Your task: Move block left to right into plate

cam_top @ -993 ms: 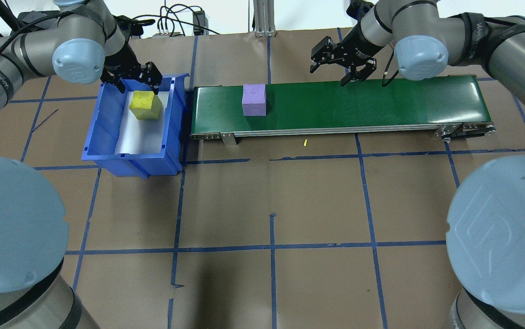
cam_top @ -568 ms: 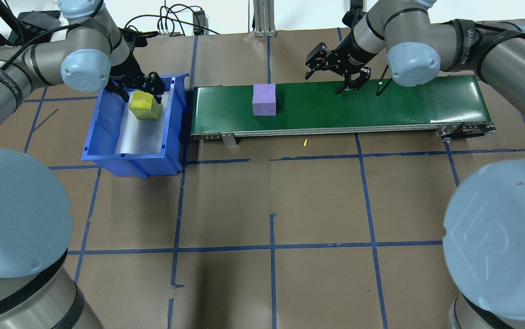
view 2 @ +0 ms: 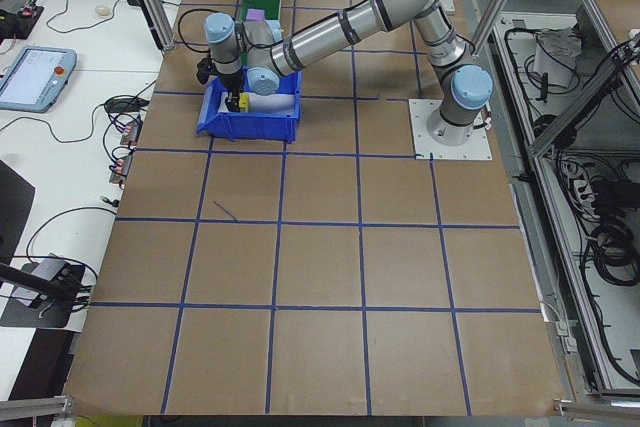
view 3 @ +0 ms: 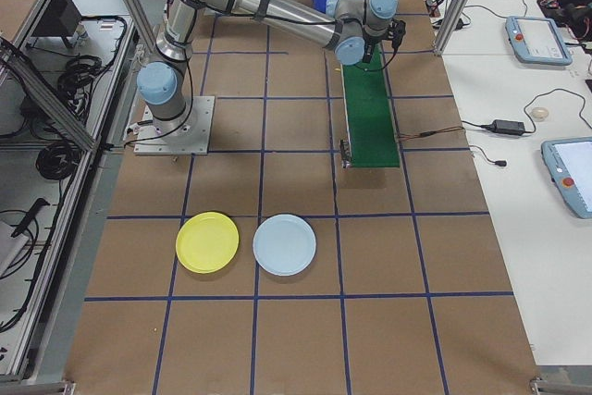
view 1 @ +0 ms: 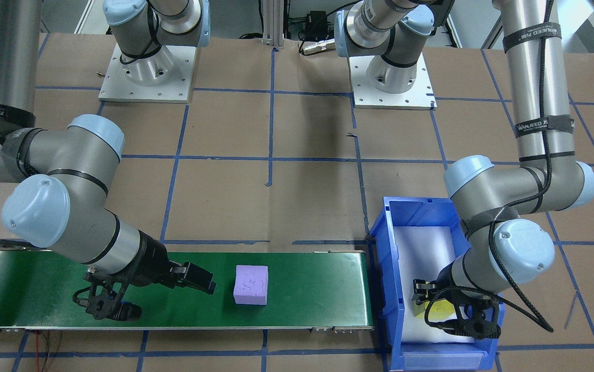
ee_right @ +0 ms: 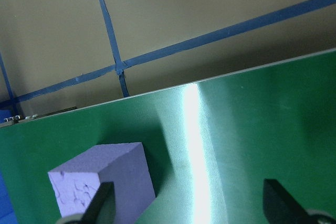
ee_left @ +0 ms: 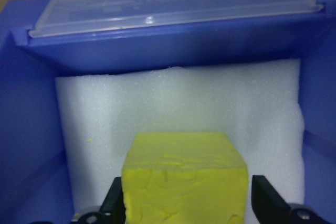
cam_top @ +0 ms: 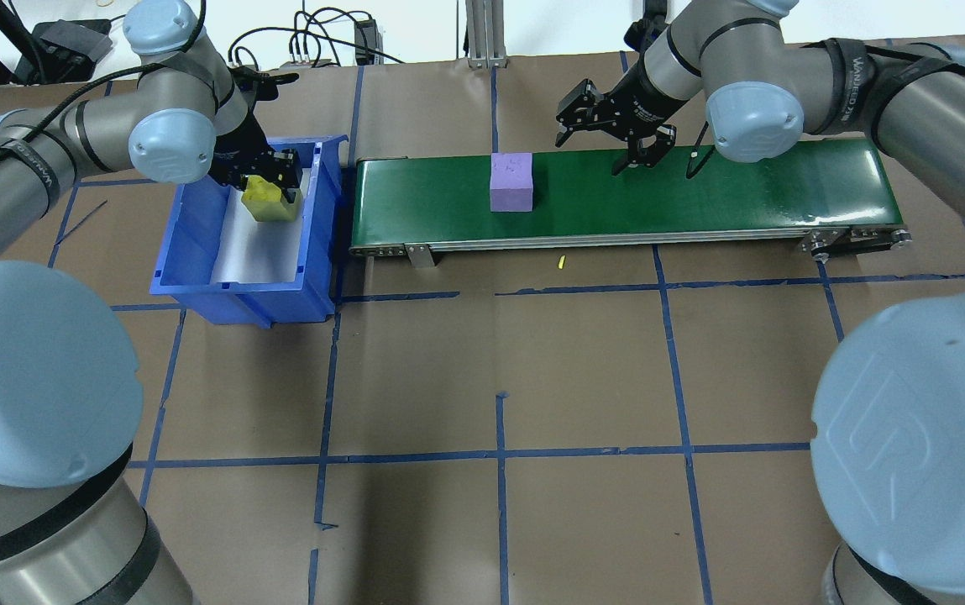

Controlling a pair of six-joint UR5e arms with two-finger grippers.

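A purple block (cam_top: 511, 181) rides on the green conveyor belt (cam_top: 742, 189), also seen in the front view (view 1: 250, 284) and the right wrist view (ee_right: 105, 182). My right gripper (cam_top: 595, 147) hangs open over the belt, a little to the right of that block and apart from it. A yellow block (cam_top: 268, 202) lies on white foam in the blue bin (cam_top: 196, 244). My left gripper (ee_left: 186, 208) is closing, low in the bin, one finger on each side of the yellow block. A yellow plate (view 3: 207, 242) and a light blue plate (view 3: 285, 244) lie on the table.
The bin stands against the belt's left end. Blue tape lines cross the brown table. A small yellow scrap (cam_top: 561, 262) lies in front of the belt. Cables and a metal post (cam_top: 482, 29) sit behind the belt.
The purple block has travelled rightward along the belt. My left gripper has dropped down around the yellow block. My right gripper has shifted slightly left, toward the purple block.
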